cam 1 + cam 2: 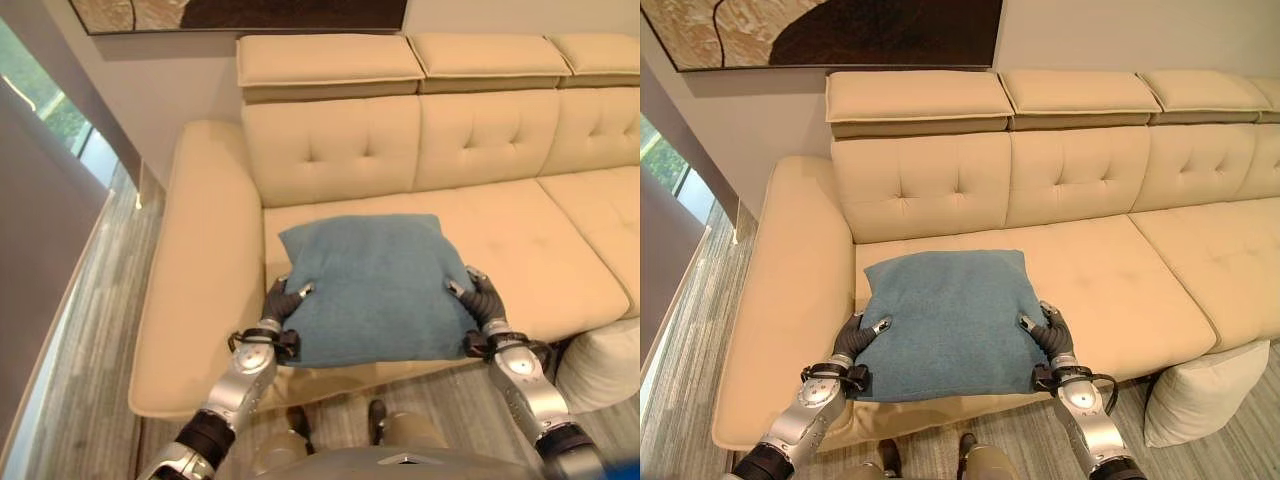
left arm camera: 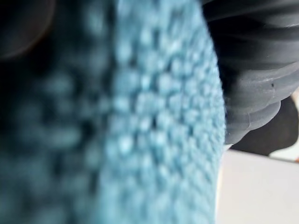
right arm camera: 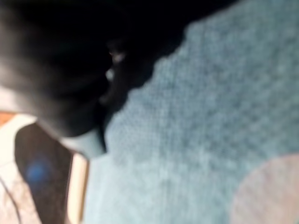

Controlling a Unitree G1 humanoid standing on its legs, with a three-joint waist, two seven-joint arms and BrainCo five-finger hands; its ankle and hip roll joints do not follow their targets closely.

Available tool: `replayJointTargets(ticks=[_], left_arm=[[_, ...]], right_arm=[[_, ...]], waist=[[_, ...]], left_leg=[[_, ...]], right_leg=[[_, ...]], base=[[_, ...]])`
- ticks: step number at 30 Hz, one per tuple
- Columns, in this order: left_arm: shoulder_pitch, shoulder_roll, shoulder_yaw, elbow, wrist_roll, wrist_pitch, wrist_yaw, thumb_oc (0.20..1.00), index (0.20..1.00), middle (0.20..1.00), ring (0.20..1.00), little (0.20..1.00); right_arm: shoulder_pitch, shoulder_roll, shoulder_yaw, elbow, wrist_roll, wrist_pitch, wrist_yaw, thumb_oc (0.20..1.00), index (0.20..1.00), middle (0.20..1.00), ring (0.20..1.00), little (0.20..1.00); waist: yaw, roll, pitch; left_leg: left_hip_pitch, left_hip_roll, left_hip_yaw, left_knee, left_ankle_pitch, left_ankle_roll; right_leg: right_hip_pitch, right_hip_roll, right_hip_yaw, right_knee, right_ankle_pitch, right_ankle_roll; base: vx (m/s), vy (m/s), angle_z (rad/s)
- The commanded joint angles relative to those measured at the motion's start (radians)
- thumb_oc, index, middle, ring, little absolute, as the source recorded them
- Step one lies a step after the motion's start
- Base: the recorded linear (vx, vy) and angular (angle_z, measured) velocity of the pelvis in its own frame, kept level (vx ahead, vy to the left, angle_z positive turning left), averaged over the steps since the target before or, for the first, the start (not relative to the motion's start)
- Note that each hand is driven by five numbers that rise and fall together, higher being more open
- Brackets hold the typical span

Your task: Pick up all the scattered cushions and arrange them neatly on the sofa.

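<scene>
Our left hand (image 1: 858,338) and right hand (image 1: 1049,333) have their fingers curled onto opposite side edges of the blue cushion (image 1: 945,322), clamping it between them. It is held tilted in the air over the front of the sofa (image 1: 1090,270) seat, near the armrest; we see a white cushion (image 1: 1200,392) on the floor by the sofa's front.

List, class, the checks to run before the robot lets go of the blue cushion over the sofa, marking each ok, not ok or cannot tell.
1. Blue cushion over the sofa seat: ok.
2. Cushion fully resting on the seat: not ok; its near edge overhangs the front.
3. Left hand pinching the cushion's side: ok.
4. Right hand pinching the opposite side: ok.
5. All cushions picked up: not ok; a cream cushion sits on the floor.
</scene>
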Motion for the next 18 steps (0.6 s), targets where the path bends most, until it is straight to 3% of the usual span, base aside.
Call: replayJointTargets(ticks=[1, 6, 8, 13, 16, 18], left_arm=[[-0.045, -0.026, -0.015, -0.122, 0.03, -0.088, -0.047, 0.2, 0.2, 0.2, 0.2, 0.2], [-0.036, -0.027, 0.003, -0.129, 0.021, -0.096, -0.056, 0.2, 0.2, 0.2, 0.2, 0.2], [-0.048, -0.031, 0.016, -0.125, 0.02, -0.101, -0.052, 0.2, 0.2, 0.2, 0.2, 0.2], [-0.052, -0.038, 0.021, -0.116, 0.021, -0.111, -0.059, 0.2, 0.2, 0.2, 0.2, 0.2], [-0.046, -0.045, 0.016, -0.116, 0.019, -0.109, -0.061, 0.2, 0.2, 0.2, 0.2, 0.2], [-0.042, -0.054, 0.0, -0.108, 0.002, -0.112, -0.069, 0.2, 0.2, 0.2, 0.2, 0.2]], right_arm=[[-0.115, 0.06, 0.015, -0.117, -0.016, -0.085, 0.063, 0.2, 0.2, 0.2, 0.2, 0.2], [-0.132, 0.058, 0.016, -0.123, -0.023, -0.081, 0.062, 0.2, 0.2, 0.2, 0.2, 0.2], [-0.149, 0.056, 0.017, -0.128, -0.033, -0.076, 0.061, 0.2, 0.2, 0.2, 0.2, 0.2], [-0.148, 0.053, 0.018, -0.136, -0.05, -0.074, 0.067, 0.2, 0.2, 0.2, 0.2, 0.2], [-0.124, 0.046, 0.018, -0.14, -0.053, -0.079, 0.075, 0.2, 0.2, 0.2, 0.2, 0.2], [-0.081, 0.021, 0.009, -0.164, -0.047, -0.087, 0.083, 0.2, 0.2, 0.2, 0.2, 0.2]], waist=[[0.011, 0.002, -0.013], [-0.001, 0.022, -0.021], [-0.011, 0.016, -0.013], [-0.017, 0.001, -0.014], [-0.019, -0.003, -0.023], [-0.028, -0.001, -0.033]], left_leg=[[-0.044, 0.016, -0.08, 0.081, -0.06, -0.014], [0.019, 0.004, -0.087, 0.047, -0.091, -0.02], [0.055, -0.002, -0.095, 0.05, -0.116, -0.031], [0.109, 0.002, -0.108, 0.051, -0.146, -0.049], [0.105, 0.026, -0.124, 0.061, -0.143, -0.071], [0.076, 0.084, -0.146, 0.142, -0.128, -0.114]], right_leg=[[0.122, -0.009, -0.008, 0.043, 0.069, 0.078], [0.071, -0.057, -0.059, -0.142, 0.1, 0.06], [0.045, -0.081, -0.073, -0.262, 0.154, 0.075], [0.063, -0.08, -0.07, -0.306, 0.18, 0.082], [0.079, -0.067, -0.067, -0.3, 0.175, 0.069], [0.124, -0.037, -0.085, -0.297, 0.133, 0.033]], base=[[0.15, 0.055, -0.24], [0.19, -0.04, -0.09], [0.21, -0.133, -0.04], [0.15, -0.152, 0.06], [0.16, -0.257, 0.03], [0.18, -0.357, 0.39]])
